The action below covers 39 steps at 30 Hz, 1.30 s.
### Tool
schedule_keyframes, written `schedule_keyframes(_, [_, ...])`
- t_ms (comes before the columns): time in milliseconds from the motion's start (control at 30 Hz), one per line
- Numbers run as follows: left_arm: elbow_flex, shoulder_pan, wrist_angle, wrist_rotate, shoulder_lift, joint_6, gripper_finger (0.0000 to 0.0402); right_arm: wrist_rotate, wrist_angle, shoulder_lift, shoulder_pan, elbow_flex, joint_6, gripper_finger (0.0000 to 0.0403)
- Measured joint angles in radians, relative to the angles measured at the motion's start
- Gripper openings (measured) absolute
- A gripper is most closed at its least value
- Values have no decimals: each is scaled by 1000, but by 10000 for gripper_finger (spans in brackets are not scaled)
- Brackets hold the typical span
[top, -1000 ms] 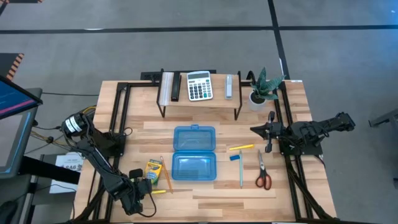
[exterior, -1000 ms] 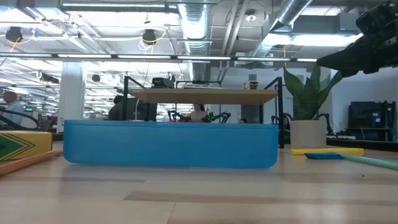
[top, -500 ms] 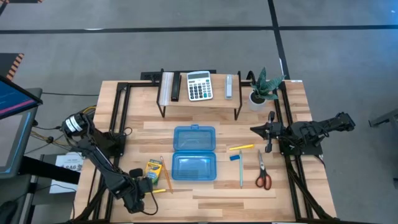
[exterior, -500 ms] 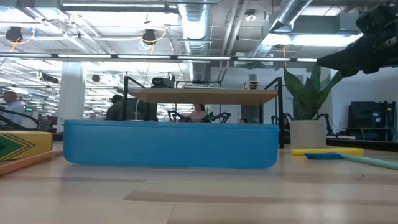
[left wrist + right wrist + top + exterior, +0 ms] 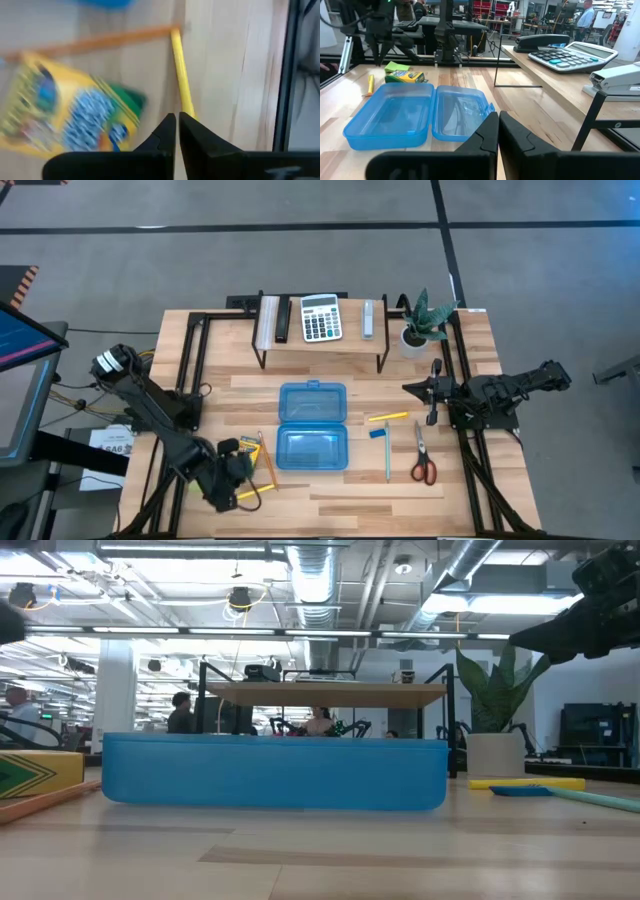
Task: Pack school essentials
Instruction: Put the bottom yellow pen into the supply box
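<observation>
Down at the near left corner of the counter (image 5: 330,495), the left gripper (image 5: 240,480) hangs low, its fingers (image 5: 167,131) pressed together and, by its wrist view, gripping nothing, their tips right at the end of a yellow pencil (image 5: 182,79). An orange pencil (image 5: 102,41) meets that pencil's far tip. Just beside them lies the yellow-green crayon box (image 5: 67,117), its printing too blurred to read in any view. From overhead the arm partly covers that box (image 5: 249,450).

Moving up to mid-counter, the translucent blue case (image 5: 312,426) lies open, both halves flat. To its right sit a second yellow pencil (image 5: 388,417), a small blue eraser (image 5: 378,433), a teal pen (image 5: 387,457) and red-handled scissors (image 5: 423,460), all apart from the case.

The right gripper (image 5: 412,388) waits at the right side, above the counter, fingers (image 5: 487,132) nearly shut and empty. Its wrist view also catches a lime sticky-note pad (image 5: 396,66) beyond the crayon box.

At the back, a raised shelf (image 5: 320,340) carries a calculator (image 5: 320,317), keys too small to read, with a potted plant (image 5: 425,320) alongside.
</observation>
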Motion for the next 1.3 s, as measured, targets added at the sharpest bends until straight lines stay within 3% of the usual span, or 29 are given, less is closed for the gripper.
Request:
schedule_keyframes(133, [0, 70, 0, 27, -25, 91, 2, 0, 0, 0, 0, 0, 0, 33])
schedule_keyframes(300, [0, 87, 5, 106, -26, 73, 3, 0, 0, 0, 0, 0, 0, 33])
schedule_keyframes(433, [0, 34, 16, 119, -26, -5, 4, 0, 0, 0, 0, 0, 0, 33])
schedule_keyframes(600, [0, -70, 35, 62, 3, -152, 11, 0, 0, 0, 0, 0, 0, 33])
schedule_keyframes(767, [0, -147, 125, 11, 77, -239, 68, 0, 0, 0, 0, 0, 0, 33])
schedule_keyframes(1000, [1, -154, 153, 34, 194, -283, 170, 0, 0, 0, 0, 0, 0, 33])
schedule_keyframes(1133, [1, -146, 122, 35, 219, -284, 188, 0, 0, 0, 0, 0, 0, 33])
schedule_keyframes(1300, [5, -137, 76, 59, 237, -305, 179, 0, 0, 0, 0, 0, 0, 33])
